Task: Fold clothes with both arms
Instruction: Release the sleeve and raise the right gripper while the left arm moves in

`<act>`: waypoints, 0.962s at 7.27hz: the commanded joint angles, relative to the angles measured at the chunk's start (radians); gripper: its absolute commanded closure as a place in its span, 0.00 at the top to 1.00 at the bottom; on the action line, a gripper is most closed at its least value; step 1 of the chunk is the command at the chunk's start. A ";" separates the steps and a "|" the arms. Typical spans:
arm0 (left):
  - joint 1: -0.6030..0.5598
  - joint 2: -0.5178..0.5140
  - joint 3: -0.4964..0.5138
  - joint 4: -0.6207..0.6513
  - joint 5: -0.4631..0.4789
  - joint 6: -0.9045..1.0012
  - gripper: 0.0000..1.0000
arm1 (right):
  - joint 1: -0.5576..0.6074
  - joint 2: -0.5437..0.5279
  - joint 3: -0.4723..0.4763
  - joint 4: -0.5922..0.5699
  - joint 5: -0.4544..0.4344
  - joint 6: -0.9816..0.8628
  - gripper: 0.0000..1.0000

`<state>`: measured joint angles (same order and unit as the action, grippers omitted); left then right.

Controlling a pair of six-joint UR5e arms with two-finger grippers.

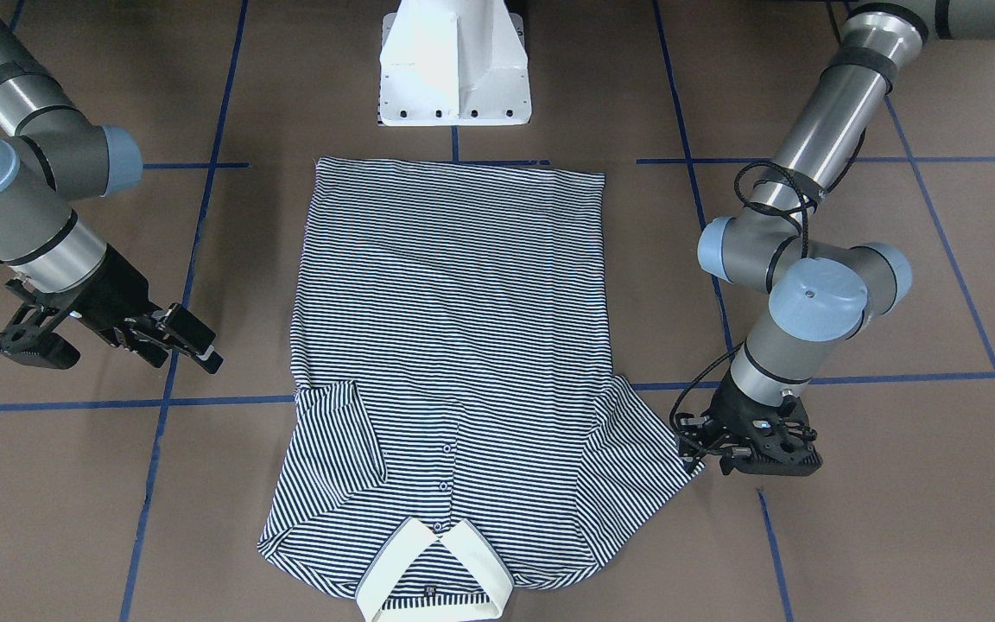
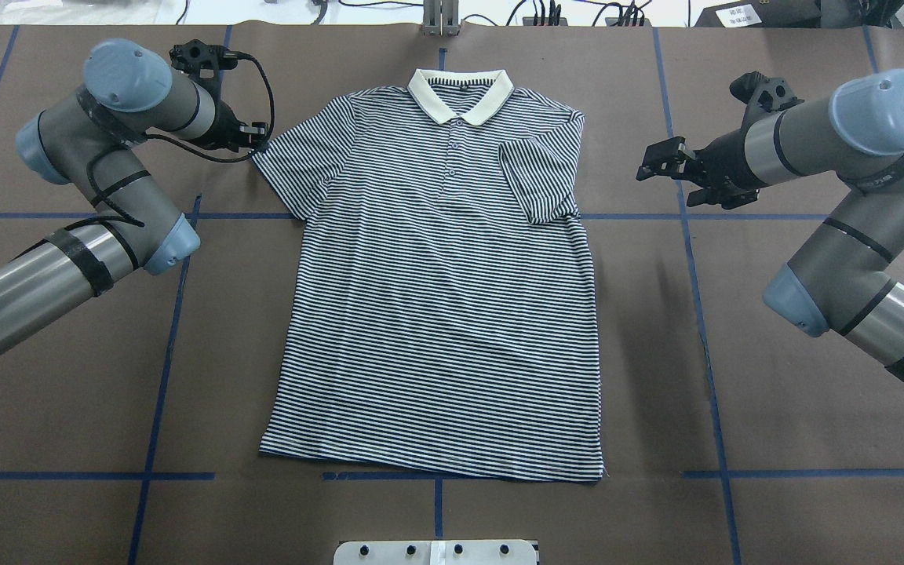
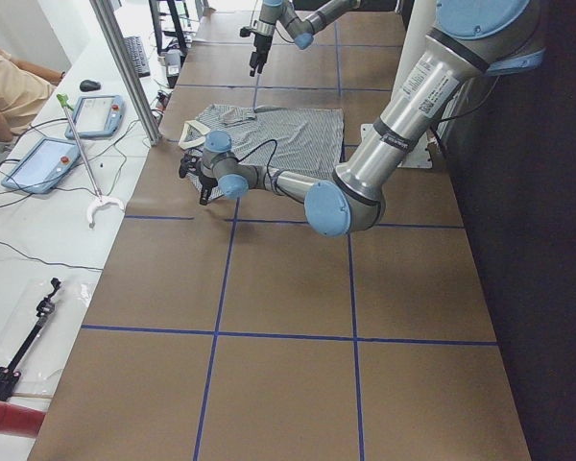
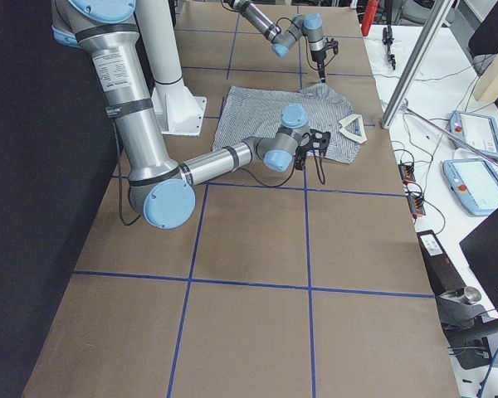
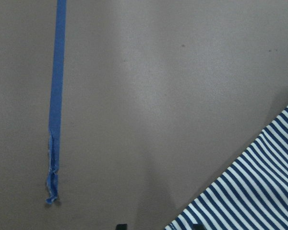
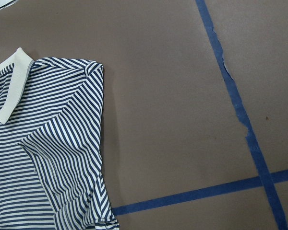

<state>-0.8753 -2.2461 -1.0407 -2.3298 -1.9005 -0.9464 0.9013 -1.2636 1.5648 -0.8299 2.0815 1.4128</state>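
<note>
Hem near, collar far, the polo shirt (image 2: 444,314) is laid flat. Its spread left sleeve (image 2: 287,169) is found just right of the left claw (image 2: 254,140), seemingly parted; the right claw (image 2: 650,166), also parted, is seen well right.

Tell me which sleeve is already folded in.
The sleeve on the robot's right: it lies folded inward over the polo shirt's chest. The left sleeve is spread out flat, by the left gripper.

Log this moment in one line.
polo shirt flat, face up; right-side sleeve folded in; left-side sleeve spread; left gripper open at its tip; right gripper open, off shirt
</note>
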 commanded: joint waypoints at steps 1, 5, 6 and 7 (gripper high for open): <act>0.007 0.000 0.001 0.000 0.003 0.000 0.46 | 0.001 0.000 0.001 0.000 0.000 0.000 1.00; 0.013 0.003 0.002 0.001 0.003 0.001 0.23 | 0.001 -0.002 0.003 0.002 0.000 0.000 1.00; 0.012 0.000 0.002 0.001 0.003 0.005 0.00 | 0.001 -0.003 0.001 0.002 0.000 0.001 1.00; 0.012 -0.001 -0.008 0.000 0.001 0.000 0.00 | 0.001 -0.004 0.001 0.002 0.000 0.001 1.00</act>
<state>-0.8632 -2.2453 -1.0409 -2.3291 -1.8979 -0.9440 0.9020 -1.2664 1.5669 -0.8285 2.0816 1.4137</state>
